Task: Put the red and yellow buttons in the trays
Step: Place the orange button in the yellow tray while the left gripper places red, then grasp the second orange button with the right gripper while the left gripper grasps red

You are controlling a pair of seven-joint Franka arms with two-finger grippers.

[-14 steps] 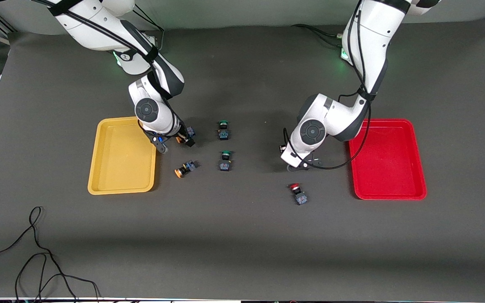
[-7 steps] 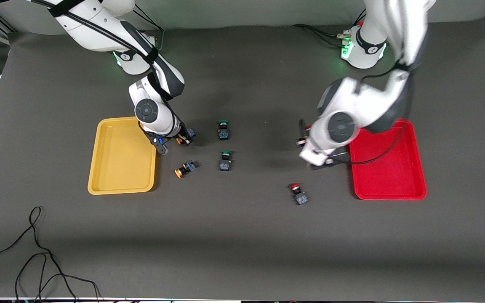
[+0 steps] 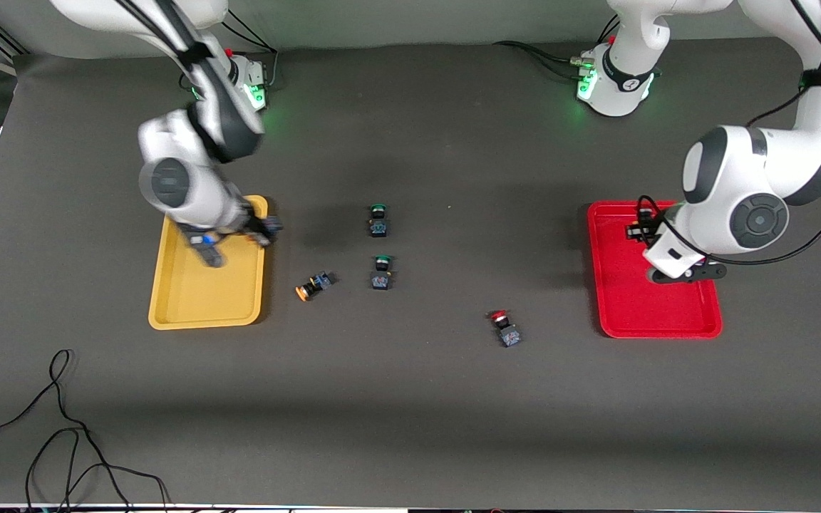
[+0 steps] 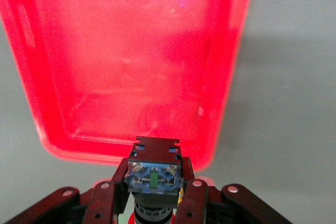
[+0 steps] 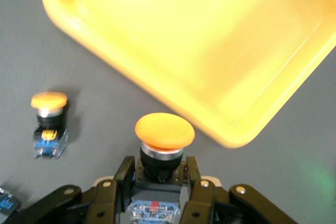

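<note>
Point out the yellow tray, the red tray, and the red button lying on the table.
yellow tray (image 3: 189, 303): front view, bare floor near its nearer rim.
red tray (image 3: 621, 299): front view, bare floor.
red button on the table (image 3: 499, 314): front view, its red cap.

A dark grey matte sheet (image 3: 410, 399) covers the work surface.

Two small push-button switches with round green caps and dark block bodies stand near the middle of the sheet. The first green-capped switch (image 3: 378, 219) lies farther from the front camera; the second green-capped switch (image 3: 381, 272) lies nearer, in line with the first and apart from it.

A thin black cable (image 3: 61, 427) lies in loose loops on the sheet at the corner nearest the front camera, toward the right arm's end.
</note>
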